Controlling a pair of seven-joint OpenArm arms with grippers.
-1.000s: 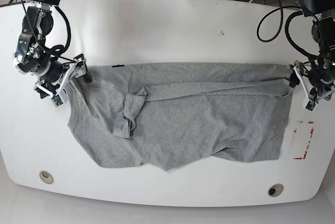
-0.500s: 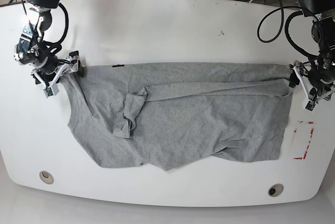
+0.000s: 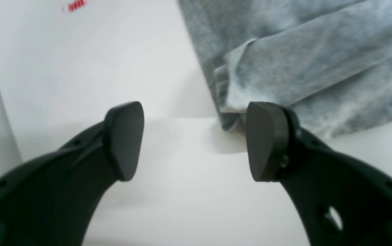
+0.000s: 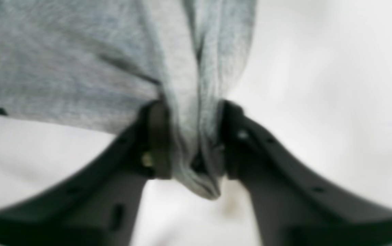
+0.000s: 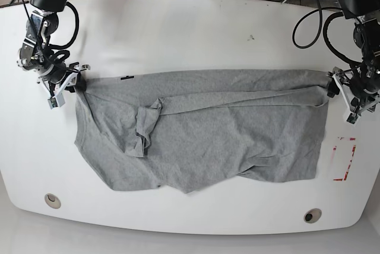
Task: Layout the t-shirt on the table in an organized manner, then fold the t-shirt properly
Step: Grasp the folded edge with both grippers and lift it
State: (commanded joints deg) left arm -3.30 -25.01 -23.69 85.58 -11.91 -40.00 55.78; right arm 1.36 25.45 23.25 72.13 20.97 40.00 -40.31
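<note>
Since the earlier frames the right gripper point(image 5: 76, 83) has moved toward the upper left, drawing the t-shirt point(image 5: 202, 129) corner with it. It is clamped on bunched cloth. The left gripper point(image 3: 192, 140) stands spread, empty, just beside the opposite corner. The shirt's long axis runs left-right across the table point(image 5: 190, 34).

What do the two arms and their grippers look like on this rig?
Both arms are black with loose black cables looping beside them. The left gripper has matte black curved fingers ending in flat rounded pads, with small holes along the finger bodies. The right gripper looks the same. From the base view, white brackets sit at each wrist.
</note>
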